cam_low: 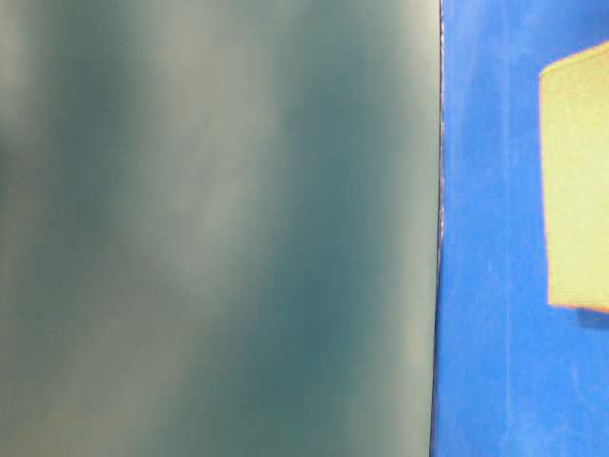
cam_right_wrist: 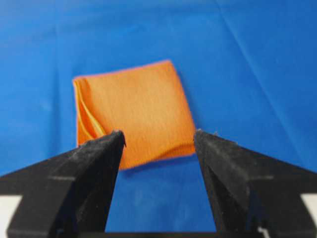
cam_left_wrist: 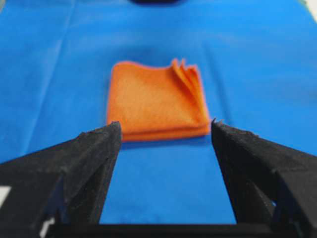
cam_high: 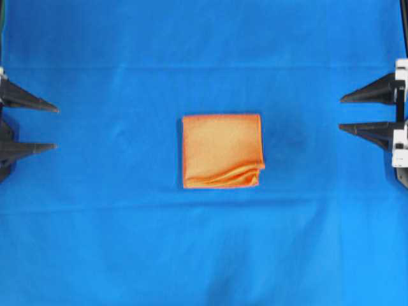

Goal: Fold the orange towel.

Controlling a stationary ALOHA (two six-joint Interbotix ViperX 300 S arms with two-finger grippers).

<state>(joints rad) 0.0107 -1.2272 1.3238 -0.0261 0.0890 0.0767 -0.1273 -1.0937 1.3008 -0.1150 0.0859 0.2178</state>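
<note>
Two grippers flank the orange towel [cam_high: 222, 151], which lies folded into a small square at the middle of the blue cloth [cam_high: 102, 242] covering the bench. From overhead we see the left gripper [cam_high: 56, 129] at the left edge and the right gripper [cam_high: 340, 113] at the right edge, both well apart from the towel, jaws spread and empty. Our wrist views show the stacked layers fanning at one corner of the towel. Our table-level view is mostly blocked by a blurred grey-green surface [cam_low: 219, 228], leaving a strip of cloth and part of the towel.
</note>
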